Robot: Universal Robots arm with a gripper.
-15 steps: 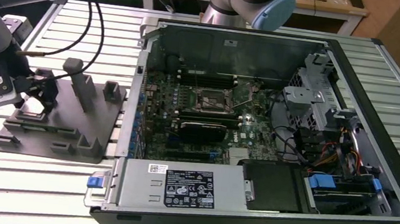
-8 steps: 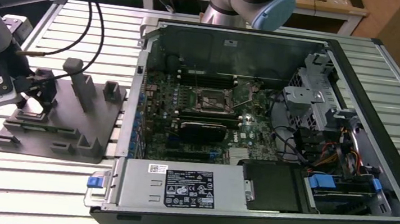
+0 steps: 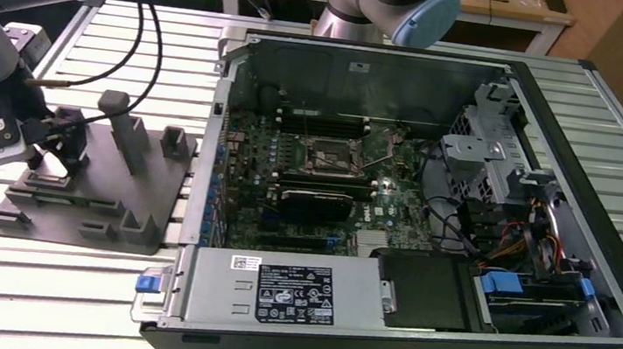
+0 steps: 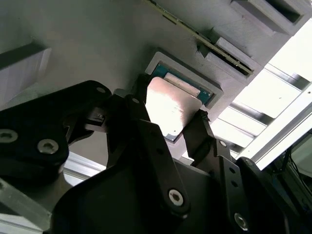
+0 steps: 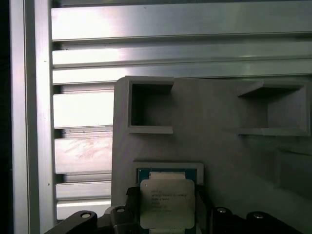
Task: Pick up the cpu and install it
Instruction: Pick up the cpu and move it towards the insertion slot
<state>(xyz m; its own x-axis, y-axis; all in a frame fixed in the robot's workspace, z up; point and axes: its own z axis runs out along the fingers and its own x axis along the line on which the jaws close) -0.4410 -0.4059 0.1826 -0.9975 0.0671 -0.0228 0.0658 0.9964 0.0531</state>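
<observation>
The cpu [image 5: 167, 204], a small square chip with a silvery top, sits at a shallow square recess of the grey fixture [image 5: 219, 136]. In both wrist views my gripper [image 5: 165, 207] has its black fingers [image 5: 130, 197] open beside two opposite edges of the chip. The cpu [image 4: 171, 105] looks slightly tilted above the recess between the fingers [image 4: 199, 127] of the gripper [image 4: 170, 105]. In the exterior view my gripper [image 3: 49, 158] is low over the fixture [image 3: 97, 203], at that view's left. The motherboard socket [image 3: 326, 154] lies inside the open computer case.
The open computer case [image 3: 412, 327] takes up the exterior view's middle and right, with a black block [image 3: 314, 201] below the socket and drive cages at the right. Grey posts [image 3: 124, 122] rise from the fixture. A second arm [image 3: 390, 3] stands behind the case. The slatted aluminium table [image 5: 83, 112] lies underneath.
</observation>
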